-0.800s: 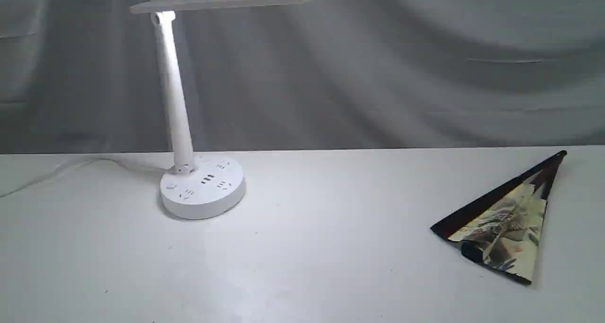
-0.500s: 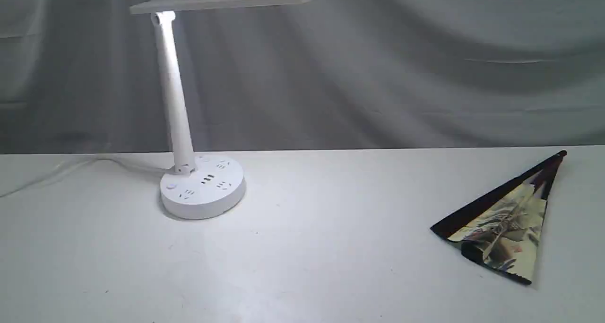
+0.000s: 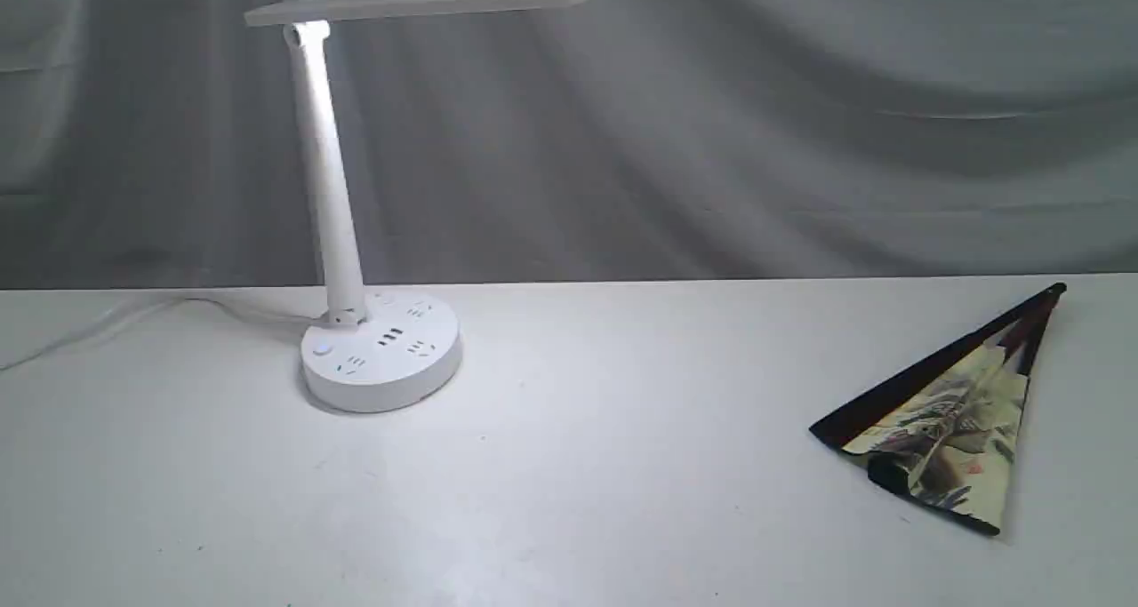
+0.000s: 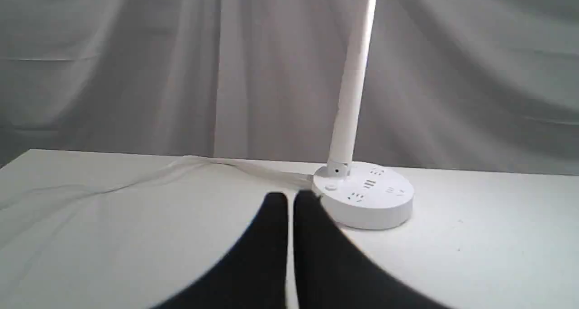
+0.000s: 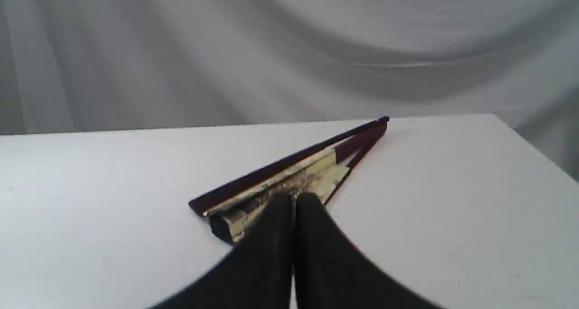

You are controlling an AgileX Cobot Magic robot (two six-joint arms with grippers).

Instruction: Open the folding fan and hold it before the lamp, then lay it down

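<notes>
The folding fan (image 3: pixel 947 420) lies partly spread on the white table at the right, cream painted paper between dark maroon guards, pivot end toward the back. The white lamp (image 3: pixel 380 349) stands at the left, its stem upright and its flat bar head (image 3: pixel 422 1) overhead. Neither gripper shows in the exterior view. In the right wrist view my right gripper (image 5: pixel 294 199) is shut and empty, its tips in front of the fan (image 5: pixel 294 168). In the left wrist view my left gripper (image 4: pixel 289 199) is shut and empty, near the lamp's round base (image 4: pixel 364 195).
A white cable (image 3: pixel 107 318) runs from the lamp base off to the left across the table. A grey draped cloth (image 3: pixel 800 118) hangs behind the table. The table's right edge (image 5: pixel 533 146) lies well away from the fan.
</notes>
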